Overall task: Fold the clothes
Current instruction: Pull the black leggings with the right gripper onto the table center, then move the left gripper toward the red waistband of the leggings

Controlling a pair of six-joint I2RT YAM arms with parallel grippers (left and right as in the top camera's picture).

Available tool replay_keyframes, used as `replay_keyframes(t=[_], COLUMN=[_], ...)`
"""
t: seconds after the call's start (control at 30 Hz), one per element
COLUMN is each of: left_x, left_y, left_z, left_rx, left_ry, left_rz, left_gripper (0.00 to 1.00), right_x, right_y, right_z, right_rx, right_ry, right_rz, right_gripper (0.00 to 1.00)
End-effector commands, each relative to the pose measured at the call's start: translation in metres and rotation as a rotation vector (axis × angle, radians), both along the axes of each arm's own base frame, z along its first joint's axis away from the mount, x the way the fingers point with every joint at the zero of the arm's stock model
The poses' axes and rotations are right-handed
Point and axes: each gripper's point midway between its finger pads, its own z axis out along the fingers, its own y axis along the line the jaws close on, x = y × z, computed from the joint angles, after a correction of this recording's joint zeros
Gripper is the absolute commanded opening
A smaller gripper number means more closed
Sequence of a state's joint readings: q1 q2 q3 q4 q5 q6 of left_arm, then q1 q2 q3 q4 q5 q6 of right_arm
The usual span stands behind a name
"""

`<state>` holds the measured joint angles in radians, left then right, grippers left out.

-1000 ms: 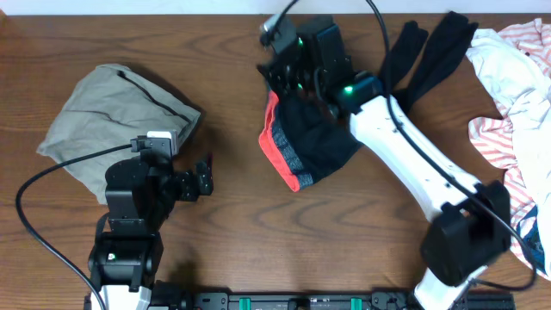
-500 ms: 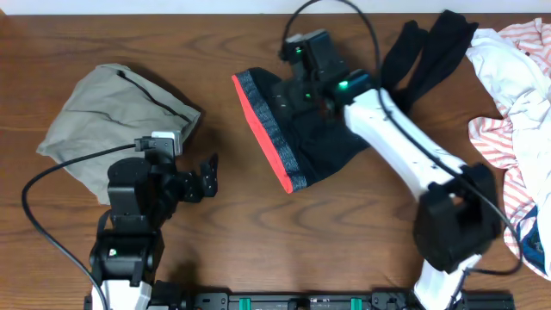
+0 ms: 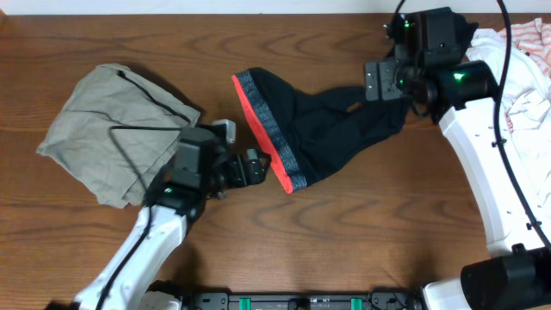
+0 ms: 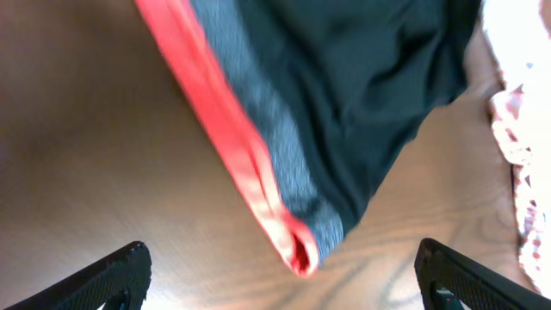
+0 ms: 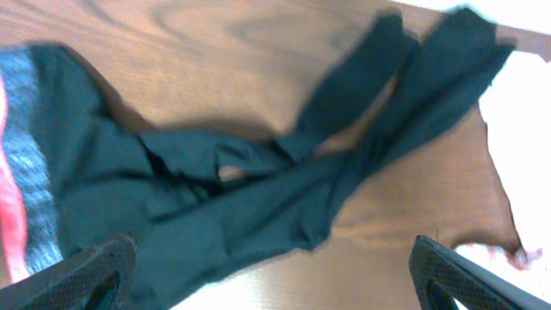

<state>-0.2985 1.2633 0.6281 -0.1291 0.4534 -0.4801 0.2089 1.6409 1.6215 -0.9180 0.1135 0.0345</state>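
The black leggings lie across the table's middle. Their grey waistband edged in red is at the left. In the overhead view the legs run right, under my right arm. My left gripper is open and empty, just left of the waistband's lower corner, and its fingers stay clear of the cloth. My right gripper is open and empty above the thigh part. The right wrist view shows its fingers wide apart over the leggings, whose two narrow legs reach up and right.
A khaki-grey drawstring garment lies at the left, behind my left arm. White and red-striped garments are heaped at the right edge, and they also show in the left wrist view. The wooden table top lies under everything.
My right gripper let go of the leggings and moved right and back; the leggings now lie stretched out. My left arm moved right to the waistband's lower corner.
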Motion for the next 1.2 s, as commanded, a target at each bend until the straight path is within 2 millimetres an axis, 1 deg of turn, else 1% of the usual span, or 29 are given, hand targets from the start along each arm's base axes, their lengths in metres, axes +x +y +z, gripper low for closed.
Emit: replay_keyframes(t=[0.0,0.07,0.17,0.23,0.27,0.33,0.47,0.5,0.53,0.57,0.6,0.67,0.7,0.73,0.8,0.83,0.87,0.9,0.97,1.1,1.17], left_x=[-0.008,-0.013,-0.018,-0.015,-0.008,0.005,0.030,0.038,0.047,0.055,0.065,0.084,0.092,0.098,0.108,0.112,0.115,0.118,0.121,0.121,0.119], left_y=[-0.013,-0.018,-0.026,-0.021,-0.013,-0.004,0.006,0.011,0.019,0.027,0.040,0.074,0.092,0.105,0.121,0.127,0.134,0.140,0.149,0.159,0.164], left_z=[-0.022,-0.037,-0.047,-0.049,-0.048,-0.038,0.004,0.015,0.027,0.035,0.042,0.050,0.053,0.053,0.051,0.048,0.043,0.035,0.018,-0.021,-0.036], left_rx=[-0.080,-0.082,-0.066,-0.033,-0.003,0.043,0.117,0.141,0.176,0.207,0.251,0.362,0.421,0.464,0.516,0.531,0.541,0.546,0.559,0.583,0.613], left_ry=[0.202,0.276,0.298,0.278,0.241,0.141,-0.092,-0.147,-0.207,-0.245,-0.277,-0.324,-0.348,-0.363,-0.386,-0.388,-0.381,-0.365,-0.324,-0.229,-0.199], left_rz=[0.099,0.121,0.093,0.112,0.135,0.124,0.004,-0.009,-0.006,0.012,0.058,0.174,0.233,0.272,0.291,0.294,0.303,0.316,0.326,0.318,0.293], left_gripper=[0.98,0.98,0.98,0.98,0.98,0.98,0.98,0.98,0.99,0.98,0.89,0.62,0.53,0.50,0.41,0.27,0.20,0.19,0.19,0.20,0.21], right_x=[-0.003,-0.004,-0.003,-0.004,-0.006,-0.007,-0.007,-0.007,-0.008,-0.008,-0.009,-0.010,-0.010,-0.010,-0.011,-0.012,-0.012,-0.013,-0.013,-0.013,-0.014], right_y=[-0.012,-0.014,-0.014,-0.014,-0.014,-0.015,-0.015,-0.014,-0.013,-0.011,-0.009,-0.006,-0.006,-0.005,-0.005,-0.005,-0.005,-0.005,-0.005,-0.005,-0.005], right_z=[-0.006,-0.007,-0.006,-0.007,-0.008,-0.009,-0.009,-0.009,-0.009,-0.010,-0.010,-0.011,-0.011,-0.011,-0.012,-0.012,-0.012,-0.013,-0.013,-0.013,-0.013], right_rx=[-0.002,-0.004,-0.003,-0.003,-0.004,-0.006,-0.006,-0.005,0.004,0.013,0.023,0.036,0.037,0.037,0.038,0.039,0.039,0.039,0.038,0.038,0.038], right_ry=[0.032,0.039,0.035,0.040,0.046,0.053,0.054,0.054,0.057,0.060,0.064,0.069,0.071,0.073,0.077,0.079,0.083,0.084,0.086,0.086,0.089], right_rz=[-0.046,-0.049,-0.050,-0.050,-0.050,-0.049,-0.049,-0.048,-0.042,-0.035,-0.028,-0.018,-0.017,-0.017,-0.016,-0.015,-0.015,-0.015,-0.015,-0.014,-0.015], right_gripper=[0.99,0.99,0.99,0.99,0.99,0.99,0.99,0.99,0.97,0.95,0.94,0.90,0.88,0.88,0.87,0.87,0.87,0.87,0.88,0.88,0.88])
